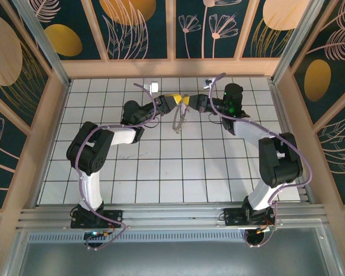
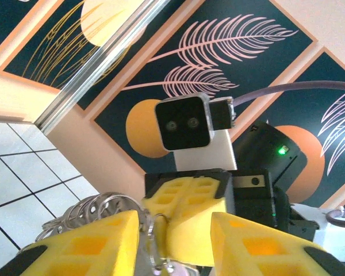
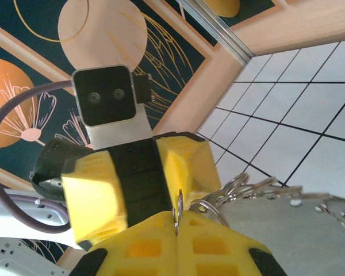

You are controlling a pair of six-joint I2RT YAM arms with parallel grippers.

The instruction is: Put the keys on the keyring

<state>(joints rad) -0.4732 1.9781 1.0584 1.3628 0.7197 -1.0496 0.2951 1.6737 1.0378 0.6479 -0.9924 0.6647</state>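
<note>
Both grippers meet in mid-air over the far middle of the table. My right gripper [image 1: 188,103] [image 3: 177,223] is shut on a small split ring [image 3: 177,208], pinched upright between its yellow pads. From there the keyring [image 1: 177,122] [image 3: 287,230] hangs down as blurred grey metal carrying several small rings [image 2: 95,205]. My left gripper [image 1: 173,102] [image 2: 175,223] stands open, and the right gripper's tips sit in the gap between its pads. The ring leans against its left pad [image 2: 98,244]. A lilac key [image 2: 180,269] peeks out low between the left fingers, mostly hidden.
The white tiled table [image 1: 161,172] lies below, walled by wooden rails [image 1: 167,68] and dark floral panels. Purple cables [image 1: 146,92] loop off both arms. A small white camera mount sits on each wrist.
</note>
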